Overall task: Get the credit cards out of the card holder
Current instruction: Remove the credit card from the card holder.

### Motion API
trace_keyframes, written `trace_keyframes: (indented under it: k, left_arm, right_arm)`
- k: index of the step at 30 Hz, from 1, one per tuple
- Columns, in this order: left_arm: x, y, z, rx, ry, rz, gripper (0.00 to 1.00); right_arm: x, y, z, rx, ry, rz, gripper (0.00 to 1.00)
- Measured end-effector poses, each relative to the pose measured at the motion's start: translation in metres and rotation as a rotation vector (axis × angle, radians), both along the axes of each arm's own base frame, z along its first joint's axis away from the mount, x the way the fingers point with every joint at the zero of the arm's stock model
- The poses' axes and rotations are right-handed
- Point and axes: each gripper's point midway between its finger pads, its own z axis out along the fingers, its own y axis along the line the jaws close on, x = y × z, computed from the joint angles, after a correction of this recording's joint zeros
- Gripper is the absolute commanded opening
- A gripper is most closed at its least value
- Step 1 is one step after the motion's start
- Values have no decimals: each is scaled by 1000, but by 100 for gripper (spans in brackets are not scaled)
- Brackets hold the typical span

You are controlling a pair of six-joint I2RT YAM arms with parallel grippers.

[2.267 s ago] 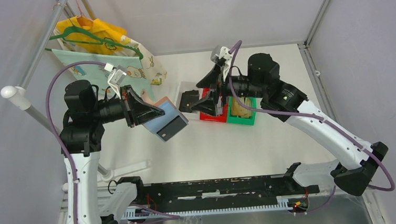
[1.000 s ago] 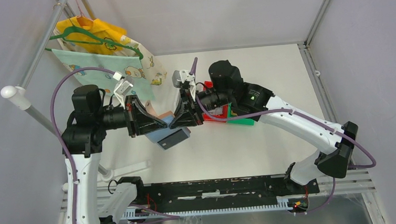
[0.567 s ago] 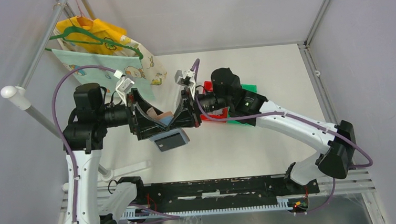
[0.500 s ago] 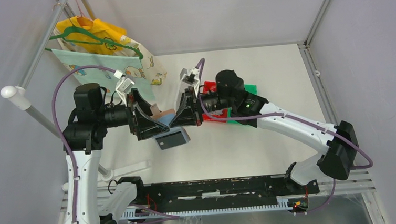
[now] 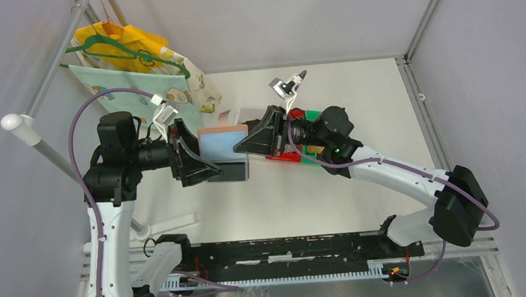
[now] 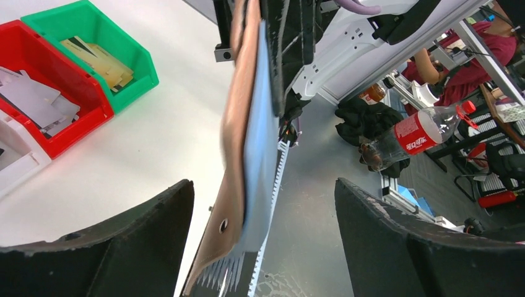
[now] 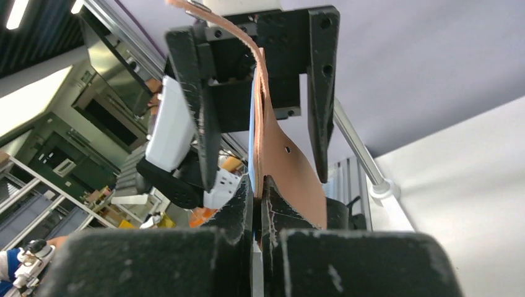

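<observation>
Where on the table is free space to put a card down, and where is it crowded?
Free: the table strip between card holder and black rail, and the far right corner beyond the green bin. Crowded: the middle, where left end effector and right end effector meet at the holder, beside the red bin.

Pocket contents of the card holder are too small to tell; its right edge is hidden behind the right gripper.
</observation>
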Motion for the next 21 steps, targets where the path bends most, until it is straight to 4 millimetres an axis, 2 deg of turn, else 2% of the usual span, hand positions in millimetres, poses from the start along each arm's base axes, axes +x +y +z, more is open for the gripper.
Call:
trace_keyframes:
  k: [6, 10, 15, 19, 20, 21]
  left_arm:
    - [-3, -1, 1, -11, 7, -19, 76]
    - [-6, -2, -1, -22, 22, -38, 70]
    - [-9, -2, -5, -36, 57, -54, 37]
    - [-4, -3, -7, -41, 86, -48, 16]
    - [-2, -3, -6, -42, 86, -45, 11]
    - [-1, -3, -6, -42, 82, -42, 7]
  right_arm:
    - [-2, -9, 18, 79, 19, -25, 0]
    - [1, -13, 22, 128, 59, -42, 0]
    - [3, -12, 22, 168, 123, -58, 0]
    - [2, -6, 22, 178, 140, -61, 0]
    - [4, -5, 23, 180, 142, -68, 2]
    - [5, -5, 24, 182, 142, -73, 13]
